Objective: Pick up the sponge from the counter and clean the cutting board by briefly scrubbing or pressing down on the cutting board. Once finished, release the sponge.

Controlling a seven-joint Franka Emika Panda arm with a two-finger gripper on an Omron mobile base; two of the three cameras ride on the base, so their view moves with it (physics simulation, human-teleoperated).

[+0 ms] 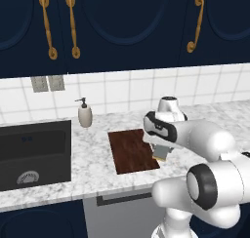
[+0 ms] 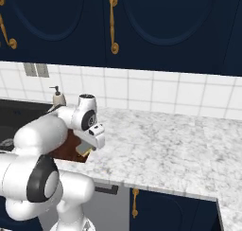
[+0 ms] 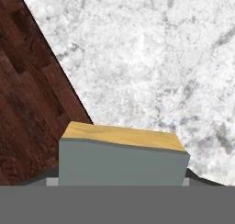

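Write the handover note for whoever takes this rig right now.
Claw: shut on the sponge, held by the board's right edge.
Board: flat on the counter, right of the sink; soap bottle behind, near the wall.
Done: sponge picked up.
Left: move it over the board, press or scrub briefly, then release.
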